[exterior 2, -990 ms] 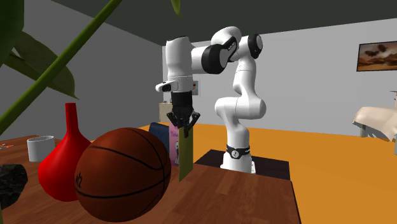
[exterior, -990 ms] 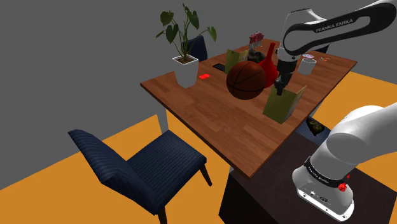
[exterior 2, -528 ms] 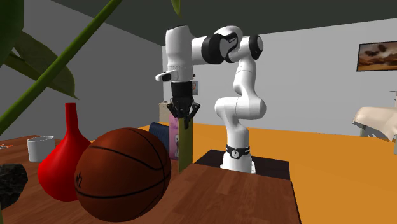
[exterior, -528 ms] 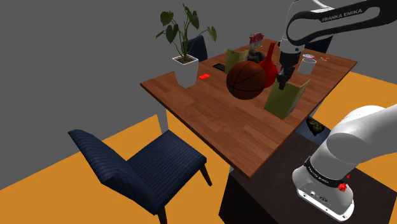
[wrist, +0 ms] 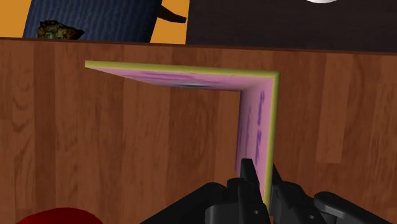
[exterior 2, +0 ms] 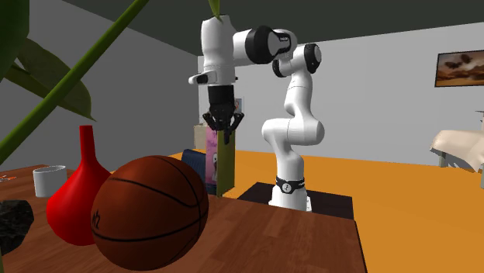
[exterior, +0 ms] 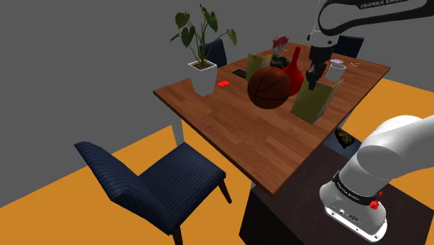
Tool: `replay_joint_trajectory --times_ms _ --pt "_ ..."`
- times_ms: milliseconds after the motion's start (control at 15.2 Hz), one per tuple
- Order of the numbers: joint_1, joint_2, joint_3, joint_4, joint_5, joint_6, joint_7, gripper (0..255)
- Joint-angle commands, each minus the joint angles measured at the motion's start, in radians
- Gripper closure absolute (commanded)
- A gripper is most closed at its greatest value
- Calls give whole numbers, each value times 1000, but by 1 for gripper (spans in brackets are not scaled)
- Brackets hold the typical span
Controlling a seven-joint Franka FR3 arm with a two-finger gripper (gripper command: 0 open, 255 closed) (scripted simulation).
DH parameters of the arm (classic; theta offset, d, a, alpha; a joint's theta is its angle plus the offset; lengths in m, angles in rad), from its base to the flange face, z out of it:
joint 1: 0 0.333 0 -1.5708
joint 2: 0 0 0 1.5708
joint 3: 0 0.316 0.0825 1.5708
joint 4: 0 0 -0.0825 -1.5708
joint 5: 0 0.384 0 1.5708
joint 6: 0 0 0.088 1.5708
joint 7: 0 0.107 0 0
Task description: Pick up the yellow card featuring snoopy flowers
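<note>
The fingers (wrist: pixel 249 181) are set narrowly and are closed on the upper edge of one panel of the card (wrist: pixel 191 79). One finger is pressed to the pink inner face and the other to the yellow-green outer face. The card is folded to a right angle and is held upright beneath the gripper (exterior: pixel 312 78), with its second panel spread away from the fingers. In the shoulder view its olive back is shown, and it is placed over the wooden table (exterior: pixel 229 132) near the side that faces the stand (exterior: pixel 285 209). Whether its lower edge touches the wood cannot be told. The white arm (exterior: pixel 362 10) is brought down onto it from above. A brown ball (exterior: pixel 270 88) is seen just beside the card, toward the shoulder view's left, and a red vase (exterior: pixel 295 71) is stood behind the ball, close to the gripper. A white cup (exterior: pixel 336 70) is set farther along the table, beyond the card. A plant (exterior: pixel 202 42) in a white pot is stood at the corner well apart from the card, with a small red thing (exterior: pixel 223 83) beside the pot. A blue chair (exterior: pixel 149 182) is placed on the orange floor (exterior: pixel 62 202) off the table's near corner.
</note>
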Motion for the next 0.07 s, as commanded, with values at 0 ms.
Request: replay_joint_trajectory --times_ms 0 --pt "1 0 2 7 2 -8 1 255"
